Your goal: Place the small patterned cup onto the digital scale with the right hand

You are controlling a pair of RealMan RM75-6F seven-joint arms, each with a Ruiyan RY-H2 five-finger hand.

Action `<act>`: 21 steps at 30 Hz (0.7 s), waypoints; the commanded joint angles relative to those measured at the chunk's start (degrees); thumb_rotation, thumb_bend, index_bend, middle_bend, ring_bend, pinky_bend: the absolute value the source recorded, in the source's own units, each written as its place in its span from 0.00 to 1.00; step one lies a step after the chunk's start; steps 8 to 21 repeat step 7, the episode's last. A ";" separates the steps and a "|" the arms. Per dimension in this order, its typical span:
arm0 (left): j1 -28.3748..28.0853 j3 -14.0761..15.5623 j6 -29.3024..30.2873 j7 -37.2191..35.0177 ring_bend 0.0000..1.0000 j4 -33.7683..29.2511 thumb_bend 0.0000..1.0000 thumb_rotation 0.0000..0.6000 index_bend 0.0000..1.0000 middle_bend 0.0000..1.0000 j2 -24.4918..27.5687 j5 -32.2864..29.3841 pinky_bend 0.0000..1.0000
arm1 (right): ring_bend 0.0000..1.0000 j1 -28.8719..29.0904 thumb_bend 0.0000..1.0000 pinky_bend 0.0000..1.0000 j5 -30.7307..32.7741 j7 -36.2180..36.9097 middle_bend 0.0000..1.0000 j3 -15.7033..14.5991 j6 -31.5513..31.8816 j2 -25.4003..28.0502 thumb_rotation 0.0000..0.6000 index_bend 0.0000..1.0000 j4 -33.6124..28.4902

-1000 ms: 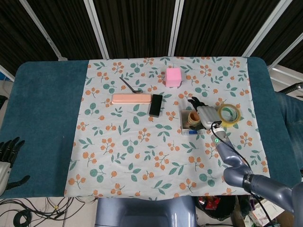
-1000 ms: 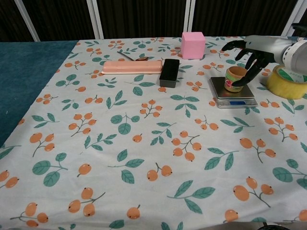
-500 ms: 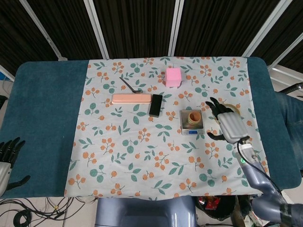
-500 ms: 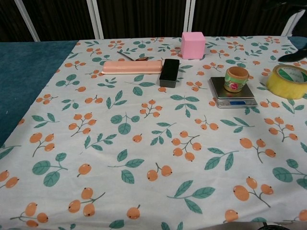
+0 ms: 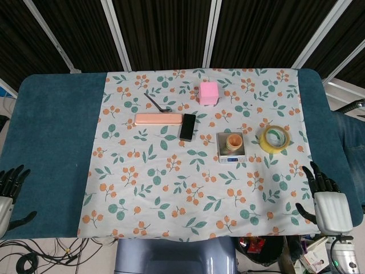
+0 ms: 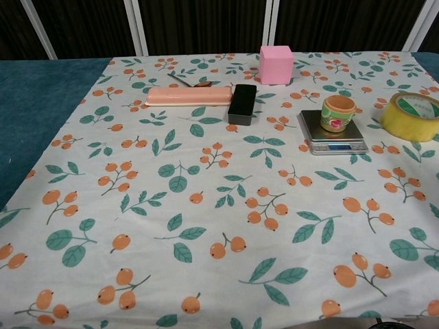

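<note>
The small patterned cup (image 5: 234, 142) (image 6: 339, 113) stands upright on the silver digital scale (image 5: 222, 151) (image 6: 315, 134), right of the table's middle. My right hand (image 5: 325, 202) is moving above the table's front right corner, far from the cup, fingers spread and empty. At the front left edge hovers my left hand (image 5: 8, 191), also spread and holding nothing. Neither hand appears in the chest view.
A yellow tape roll (image 5: 274, 138) (image 6: 407, 115) lies just right of the scale. A pink cube (image 5: 208, 92), a black box (image 5: 187, 126), a pink case (image 5: 158, 119) and a small spoon (image 5: 156, 103) sit further back on the floral cloth (image 5: 171, 182).
My right hand let go of the cup on the scale and drew back to the front right corner. The cup stays upright on the scale.
</note>
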 commanded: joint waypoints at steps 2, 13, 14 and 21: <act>-0.03 -0.22 0.64 -0.79 0.00 0.83 0.12 1.00 0.01 0.00 -0.10 0.59 0.03 | 0.14 -1.53 0.11 0.23 -3.50 -0.03 0.00 -0.97 1.03 -1.86 1.00 0.09 2.80; -0.14 -0.47 1.74 -1.83 0.00 2.02 0.12 1.00 0.01 0.00 -0.33 1.69 0.03 | 0.14 -1.72 0.11 0.23 -3.84 0.49 0.00 -0.70 -0.40 -2.38 1.00 0.09 3.56; -0.14 -0.47 1.74 -1.83 0.00 2.02 0.12 1.00 0.01 0.00 -0.33 1.69 0.03 | 0.14 -1.72 0.11 0.23 -3.84 0.49 0.00 -0.70 -0.40 -2.38 1.00 0.09 3.56; -0.14 -0.47 1.74 -1.83 0.00 2.02 0.12 1.00 0.01 0.00 -0.33 1.69 0.03 | 0.14 -1.72 0.11 0.23 -3.84 0.49 0.00 -0.70 -0.40 -2.38 1.00 0.09 3.56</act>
